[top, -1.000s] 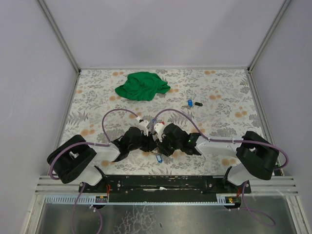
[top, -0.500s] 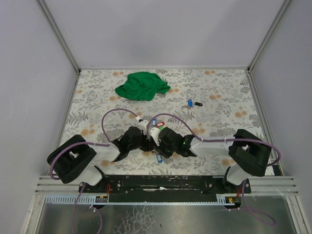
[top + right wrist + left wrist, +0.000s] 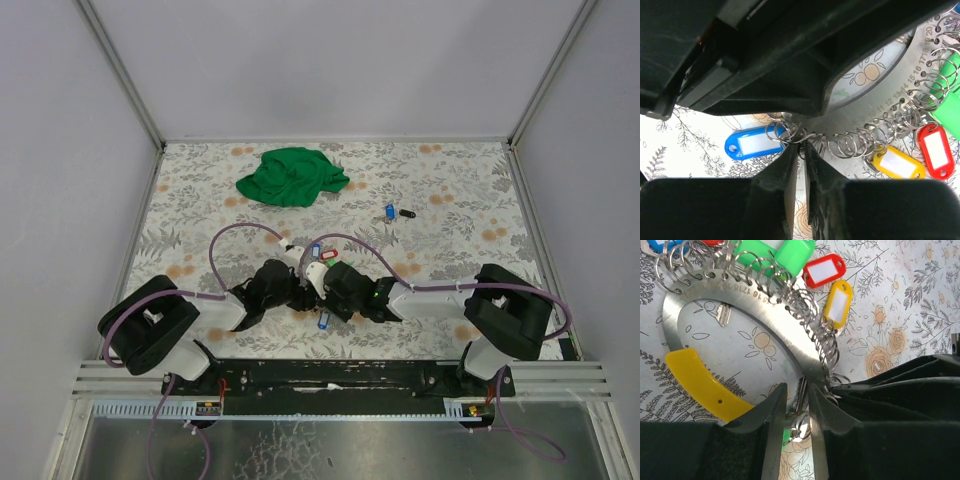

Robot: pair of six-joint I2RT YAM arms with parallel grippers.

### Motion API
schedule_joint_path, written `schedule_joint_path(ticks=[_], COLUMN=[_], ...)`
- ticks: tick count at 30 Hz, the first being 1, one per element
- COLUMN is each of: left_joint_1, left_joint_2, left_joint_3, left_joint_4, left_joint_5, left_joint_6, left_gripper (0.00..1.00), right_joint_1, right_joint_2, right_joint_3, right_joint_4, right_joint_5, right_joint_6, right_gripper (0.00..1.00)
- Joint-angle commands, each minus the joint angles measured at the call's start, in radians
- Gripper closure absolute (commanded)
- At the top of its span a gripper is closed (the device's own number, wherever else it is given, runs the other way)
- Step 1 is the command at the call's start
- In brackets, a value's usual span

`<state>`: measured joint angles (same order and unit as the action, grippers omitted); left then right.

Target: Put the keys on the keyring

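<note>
The keyring (image 3: 747,302) is a flat numbered steel band carrying several small split rings and a yellow plastic section (image 3: 705,385). Green (image 3: 795,252), red (image 3: 824,271) and yellow (image 3: 838,302) key tags hang from it. My left gripper (image 3: 797,390) is shut on the band's edge. My right gripper (image 3: 800,147) is shut on a small split ring joined to a blue tag (image 3: 752,143), right against the band (image 3: 880,107). In the top view both grippers (image 3: 305,287) meet at the near middle, and the blue tag (image 3: 322,320) hangs below them.
A crumpled green cloth (image 3: 292,176) lies at the back of the table. A loose blue tag (image 3: 389,212) and a small black item (image 3: 406,213) lie to the right of the middle. Both arms' cables (image 3: 240,232) loop above the grippers.
My right arm has moved and turned only slightly beside the left gripper. The blue tag below them has shifted slightly up and left. The left arm has hardly moved.
</note>
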<state>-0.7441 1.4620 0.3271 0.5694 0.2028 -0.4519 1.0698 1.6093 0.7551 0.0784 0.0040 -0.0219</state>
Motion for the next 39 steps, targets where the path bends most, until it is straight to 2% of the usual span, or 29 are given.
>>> schedule_joint_path(ticks=[1, 6, 12, 15, 18, 24, 26, 30, 31, 39], left_joint_1=[0.009, 0.010, 0.010, 0.010, 0.004, -0.022, -0.010, 0.005, 0.006, 0.005], left_joint_2=[0.014, 0.011, 0.018, 0.019, 0.022, 0.076, 0.087, 0.101, 0.104, -0.041], left_joint_3=[-0.006, -0.021, -0.069, -0.099, -0.134, -0.243, -0.257, -0.210, -0.197, -0.153], left_joint_4=[-0.005, 0.019, 0.098, 0.149, 0.250, 0.601, 0.634, 0.541, 0.516, 0.207], left_joint_5=[0.014, 0.035, 0.081, 0.102, 0.139, 0.173, 0.169, 0.169, 0.159, 0.066], left_joint_6=[-0.004, -0.034, -0.105, -0.141, -0.196, -0.319, -0.327, -0.295, -0.287, -0.162], left_gripper=[0.77, 0.77, 0.77, 0.77, 0.77, 0.76, 0.76, 0.76, 0.76, 0.76], right_joint_1=[0.010, 0.009, -0.006, -0.036, -0.067, -0.138, -0.150, -0.153, -0.153, -0.154], right_joint_2=[-0.026, -0.098, -0.159, -0.193, -0.210, -0.191, -0.166, -0.119, -0.125, -0.190], right_joint_3=[0.010, -0.052, -0.128, -0.185, -0.250, -0.390, -0.413, -0.411, -0.410, -0.284], right_joint_4=[0.034, 0.103, 0.205, 0.309, 0.432, 0.719, 0.777, 0.754, 0.707, 0.270], right_joint_5=[0.057, 0.067, 0.056, 0.016, -0.034, -0.141, -0.148, -0.155, -0.163, -0.094], right_joint_6=[-0.021, -0.031, -0.038, -0.029, -0.015, 0.018, 0.019, 0.016, 0.027, 0.047], right_gripper=[0.87, 1.00, 1.00, 1.00, 1.00, 1.00, 1.00, 0.96, 0.91, 0.82])
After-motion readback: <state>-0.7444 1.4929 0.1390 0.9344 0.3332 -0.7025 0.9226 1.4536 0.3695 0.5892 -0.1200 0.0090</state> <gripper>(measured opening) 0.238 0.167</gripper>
